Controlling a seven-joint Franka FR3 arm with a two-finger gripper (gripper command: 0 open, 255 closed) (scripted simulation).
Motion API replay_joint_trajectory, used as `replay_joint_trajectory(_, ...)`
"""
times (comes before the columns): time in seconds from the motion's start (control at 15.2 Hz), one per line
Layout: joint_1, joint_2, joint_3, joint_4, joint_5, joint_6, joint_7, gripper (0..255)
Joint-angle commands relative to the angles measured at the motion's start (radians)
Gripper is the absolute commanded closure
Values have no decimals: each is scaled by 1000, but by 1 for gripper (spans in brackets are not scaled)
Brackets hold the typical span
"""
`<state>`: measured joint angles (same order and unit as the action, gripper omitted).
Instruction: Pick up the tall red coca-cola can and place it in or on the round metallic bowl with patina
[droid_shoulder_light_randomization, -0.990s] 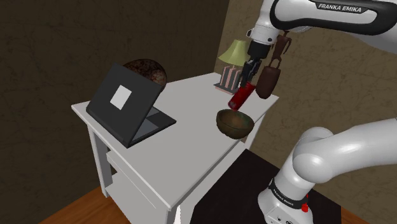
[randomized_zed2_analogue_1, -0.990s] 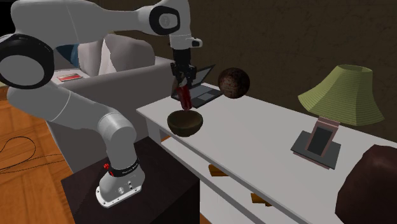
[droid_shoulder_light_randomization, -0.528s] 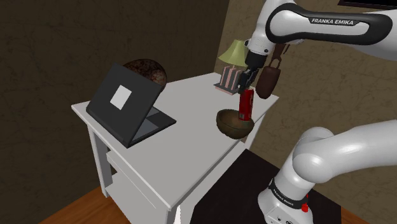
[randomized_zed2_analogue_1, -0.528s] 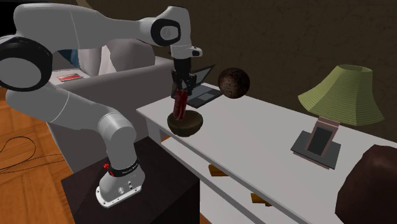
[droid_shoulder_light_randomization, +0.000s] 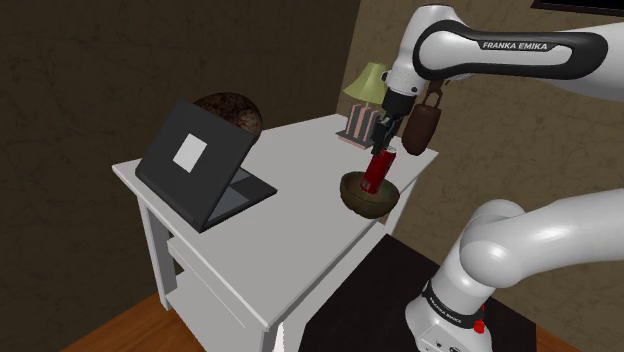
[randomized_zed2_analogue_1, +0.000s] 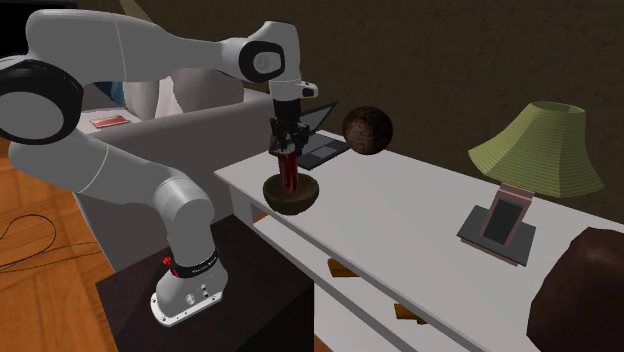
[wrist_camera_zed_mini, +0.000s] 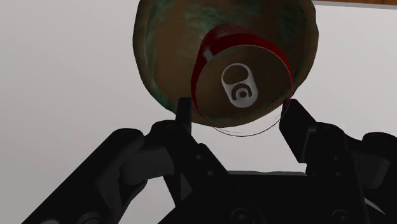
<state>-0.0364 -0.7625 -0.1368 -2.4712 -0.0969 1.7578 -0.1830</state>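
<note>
Already down in the patinated bowl (droid_shoulder_light_randomization: 365, 203) at the tabletop's (droid_shoulder_light_randomization: 300, 190) near edge, the red can (droid_shoulder_light_randomization: 376, 168) – leaning, top toward the pincer (droid_shoulder_light_randomization: 385, 143) just above, contact unclear – needs only a straight retreat, after a release if it is still held.

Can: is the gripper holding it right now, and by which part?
Cannot be told. The gripper is at the can's top rim, contact unclear; the can leans with its base in the bowl.
</note>
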Motion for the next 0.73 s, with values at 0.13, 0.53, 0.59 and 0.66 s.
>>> replay_joint_trajectory(0.13, 0, 0, 0, 0, 0, 1, 0, 255)
replay_joint_trajectory(0.53, 0, 0, 0, 0, 0, 1, 0, 0)
replay_joint_trajectory(0.59, 1, 1, 3, 34, 2, -32, -1, 0)
replay_joint_trajectory(0.66, 2, 4, 5, 70, 5, -65, -1, 0)
